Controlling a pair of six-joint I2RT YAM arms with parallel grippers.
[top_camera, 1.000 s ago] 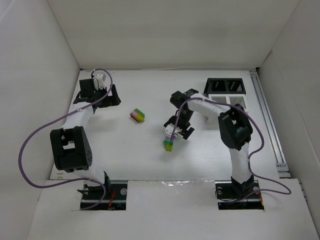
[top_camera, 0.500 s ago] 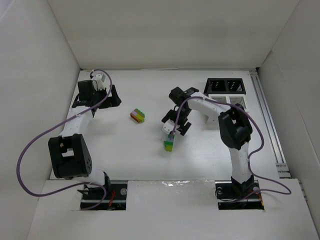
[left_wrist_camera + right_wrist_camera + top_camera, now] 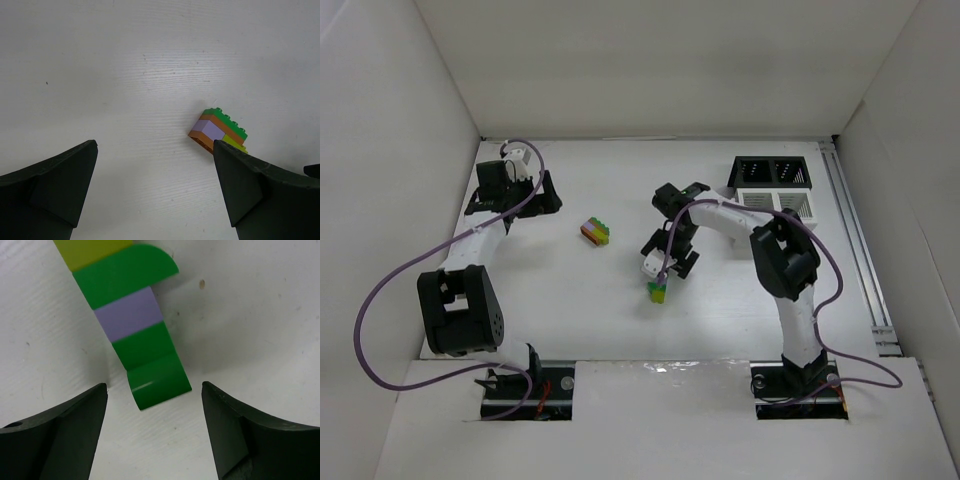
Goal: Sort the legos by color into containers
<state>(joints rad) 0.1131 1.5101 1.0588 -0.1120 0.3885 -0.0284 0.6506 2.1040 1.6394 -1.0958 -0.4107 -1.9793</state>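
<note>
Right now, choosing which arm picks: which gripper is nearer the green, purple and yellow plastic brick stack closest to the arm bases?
Right. The right gripper hovers open just behind the stack; the left gripper sits far off, near the table's back-left corner.

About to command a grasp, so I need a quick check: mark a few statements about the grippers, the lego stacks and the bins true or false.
1. The right gripper is open, not gripping the green-purple stack below it. True.
2. The left gripper holds a brick. False: it is open and empty; the multicoloured stack lies on the table ahead of it.
3. The black bins sit in front of the white bins, nearer the arms. False: they sit behind the white pair, farther back.
4. Both stacks lie on the table, outside the bins. True.
</note>
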